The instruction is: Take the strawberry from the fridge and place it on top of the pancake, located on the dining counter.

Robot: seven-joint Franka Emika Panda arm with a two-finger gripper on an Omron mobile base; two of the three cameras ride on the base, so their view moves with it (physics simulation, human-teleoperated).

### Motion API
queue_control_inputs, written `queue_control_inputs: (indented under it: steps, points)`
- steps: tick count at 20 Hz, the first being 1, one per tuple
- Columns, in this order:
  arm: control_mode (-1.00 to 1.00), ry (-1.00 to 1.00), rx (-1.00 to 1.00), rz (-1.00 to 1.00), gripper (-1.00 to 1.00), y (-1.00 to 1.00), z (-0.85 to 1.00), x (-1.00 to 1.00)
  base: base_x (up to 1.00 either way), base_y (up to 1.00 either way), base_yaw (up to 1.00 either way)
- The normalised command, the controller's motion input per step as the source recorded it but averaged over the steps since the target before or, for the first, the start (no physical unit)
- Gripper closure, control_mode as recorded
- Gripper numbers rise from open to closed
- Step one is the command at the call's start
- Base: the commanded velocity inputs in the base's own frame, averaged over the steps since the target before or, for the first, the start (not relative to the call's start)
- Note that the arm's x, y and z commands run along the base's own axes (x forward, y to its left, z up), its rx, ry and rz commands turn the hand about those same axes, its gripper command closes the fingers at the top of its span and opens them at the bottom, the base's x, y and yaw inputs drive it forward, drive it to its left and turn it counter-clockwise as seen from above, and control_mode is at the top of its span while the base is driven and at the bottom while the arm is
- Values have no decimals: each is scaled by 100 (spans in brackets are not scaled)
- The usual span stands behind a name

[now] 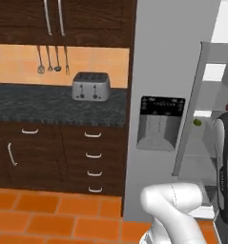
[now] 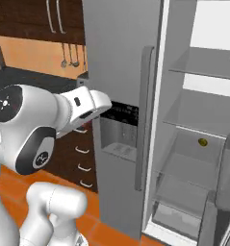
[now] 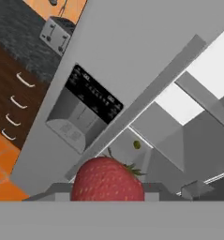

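The jaws sit nearly closed around the strawberry (image 3: 107, 179), outside the fridge (image 3: 146, 61); it looks soft, light, easily bruised, so grip gently across its widest part.

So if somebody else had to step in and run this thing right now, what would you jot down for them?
Tool: shut on the strawberry, which sits right at its tip in the hand view.
Fridge: right-hand door swung open, shelves showing; the left door with the dispenser panel is closed. A small green fruit lies on a shelf inside.
Done: berry picked up, out in front of the fridge.
Left: carry it to the dining counter and set it on the pancake. Judging by the views, the base probably has to turn and drive there first.
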Motion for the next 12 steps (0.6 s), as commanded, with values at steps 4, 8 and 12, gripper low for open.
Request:
queue_control_inputs:
  steps: [4, 8, 12]
  points:
    - [100, 0, 0, 0, 100, 0, 0, 0, -47, 32, 83]
    - [100, 0, 0, 0, 100, 0, 0, 0, -38, 35, 91]
    - [100, 0, 0, 0, 100, 0, 0, 0, -47, 36, 88]
